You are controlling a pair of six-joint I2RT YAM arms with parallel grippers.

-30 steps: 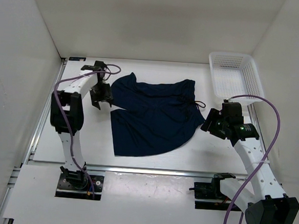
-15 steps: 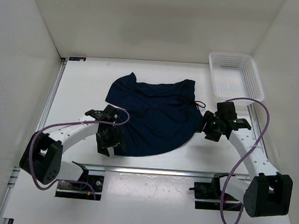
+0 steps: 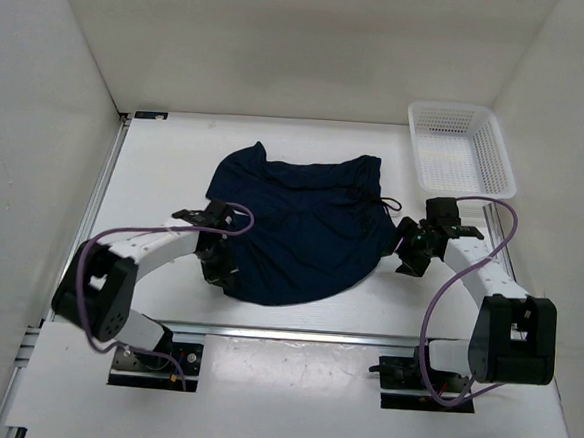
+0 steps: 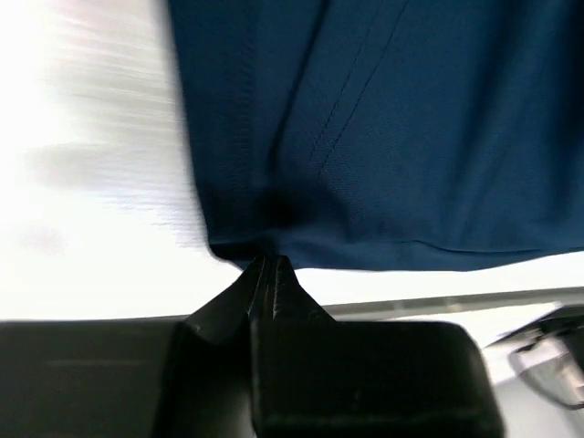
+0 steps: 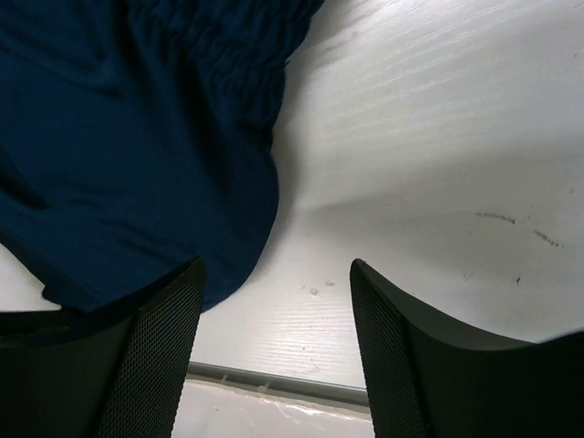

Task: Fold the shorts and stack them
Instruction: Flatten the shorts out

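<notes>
At the near tabletop (image 3: 155,169) edge, a hem corner is pinched for a fold
Left pincer (image 4: 265,266) is clenched on the shorts' (image 3: 302,220) near-left hem corner, likely to carry it across. Right pincer (image 5: 274,274) hangs spread, grasping nothing, just beside the gathered waistband, likely poised to take that side. Shorts lie rumpled mid-tabletop; the basket (image 3: 457,150) sits far right, apart.

The shorts (image 3: 302,225) lie spread at mid-tabletop (image 3: 165,170). The left tool (image 3: 219,264) sits at their near-left edge, the right tool (image 3: 410,249) just beside their right edge. A white basket (image 3: 497,158) stands far right.
</notes>
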